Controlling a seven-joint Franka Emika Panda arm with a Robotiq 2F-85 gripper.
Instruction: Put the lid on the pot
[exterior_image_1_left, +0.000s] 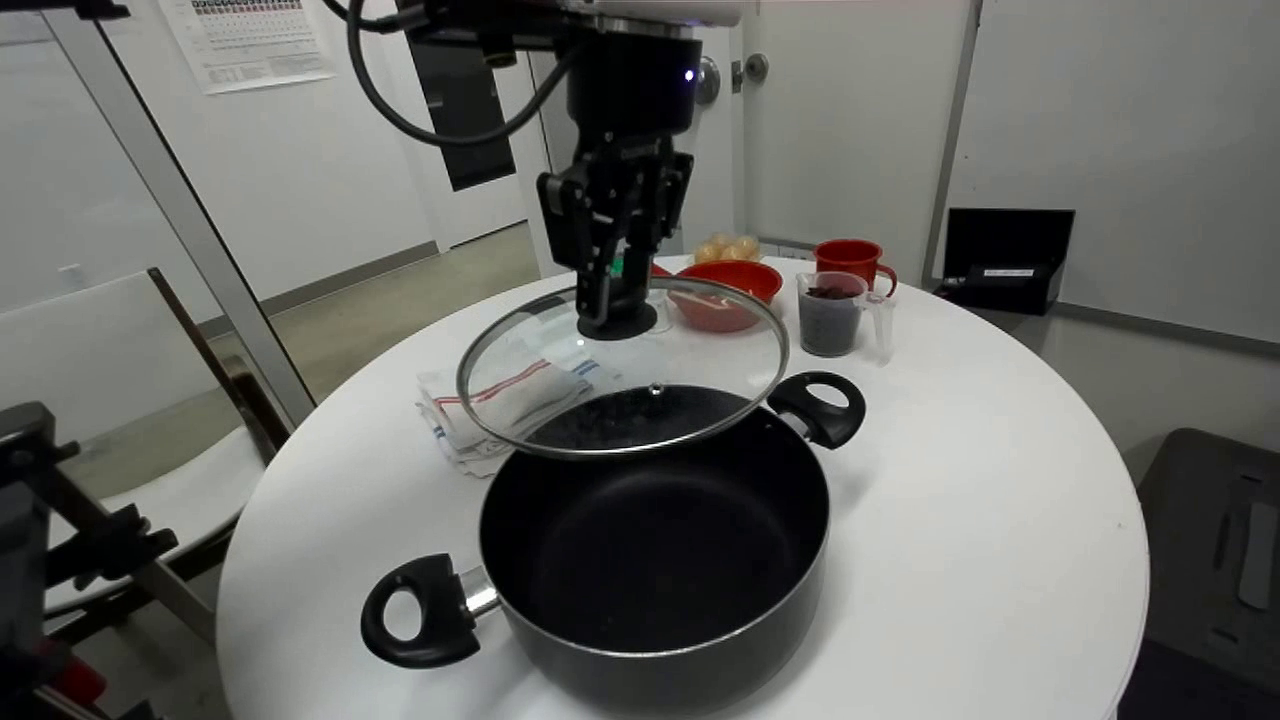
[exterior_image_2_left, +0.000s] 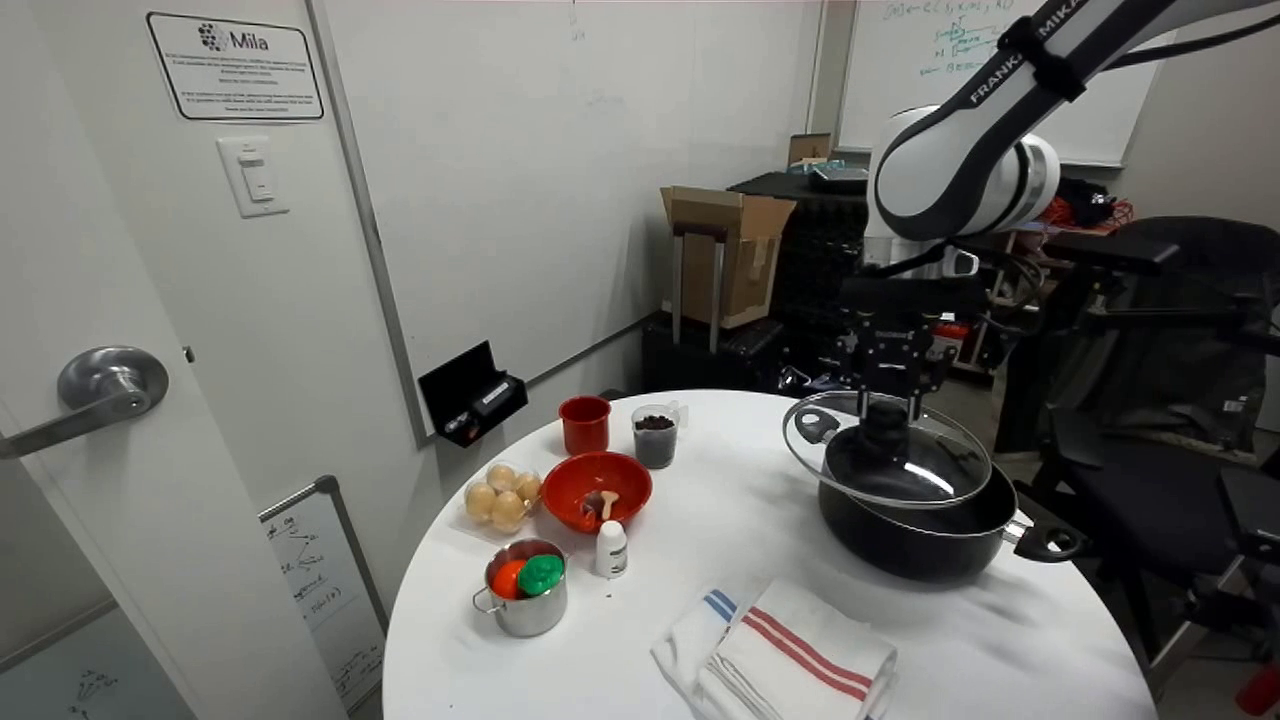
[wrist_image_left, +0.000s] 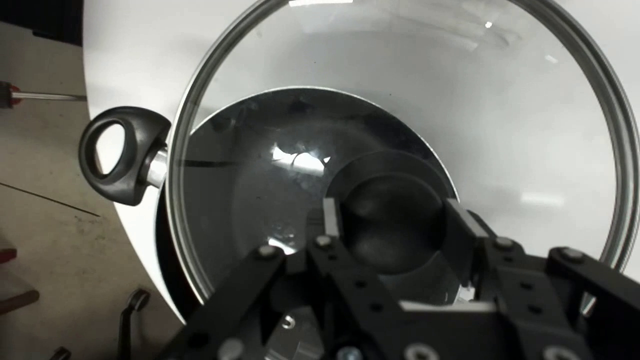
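The clear glass lid (exterior_image_1_left: 622, 368) with a metal rim and black knob is held in the air in both exterior views (exterior_image_2_left: 900, 485). My gripper (exterior_image_1_left: 612, 300) points down, its fingers closed on either side of the knob, as the wrist view also shows (wrist_image_left: 389, 220). The black pot (exterior_image_1_left: 690, 675) stands on the table below, open side up; it also shows in an exterior view (exterior_image_2_left: 900, 550). The lid overlaps only part of the pot and sits off-centre, towards the red bowl. In the wrist view a pot handle (wrist_image_left: 131, 162) shows left of the lid rim.
A folded striped towel (exterior_image_2_left: 800, 650) lies on the white table. A red bowl (exterior_image_2_left: 635, 492), a measuring cup (exterior_image_2_left: 655, 447), a red mug (exterior_image_2_left: 585, 428), a white bottle (exterior_image_2_left: 612, 550), eggs (exterior_image_2_left: 500, 503) and a small steel pot (exterior_image_2_left: 532, 613) stand farther along. The pot is near the table's edge.
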